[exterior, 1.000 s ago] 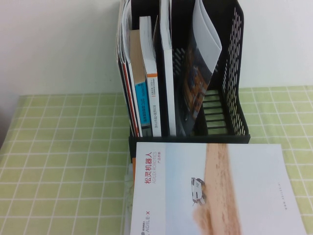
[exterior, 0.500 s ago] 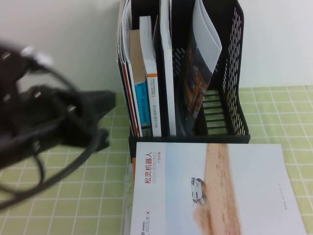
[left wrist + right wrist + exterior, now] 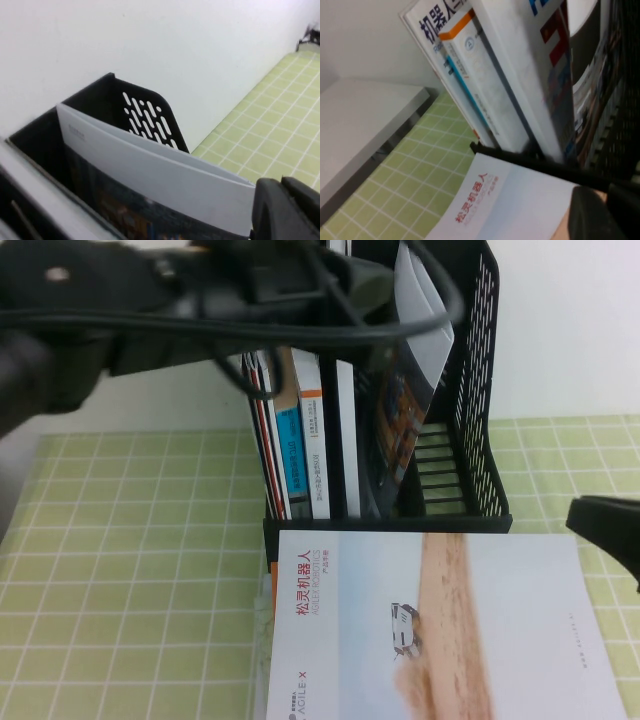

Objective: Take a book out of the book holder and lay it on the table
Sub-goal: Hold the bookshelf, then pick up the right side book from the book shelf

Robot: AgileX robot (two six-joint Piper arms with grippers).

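Observation:
The book (image 3: 405,405), a floppy brochure with a dark cover, leans in the rightmost compartment of the black book holder (image 3: 480,440). My left gripper (image 3: 375,285) is high over the holder's top, its arm blurred across the upper left. In the left wrist view the gripper (image 3: 281,181) looks shut, right beside the upper corner of the book (image 3: 150,170), not around it. My right gripper (image 3: 590,518) comes in at the right edge, high over the green checked table (image 3: 130,570). In the right wrist view it (image 3: 603,194) looks shut and empty.
A pale brochure with a sandy track (image 3: 430,620) lies flat in front of the holder and also shows in the right wrist view (image 3: 510,205). Thick upright books (image 3: 305,440) fill the holder's left compartments. A white wall stands behind.
My left arm has swept in from the left and risen to the top of the holder. My right gripper has come into view at the right edge.

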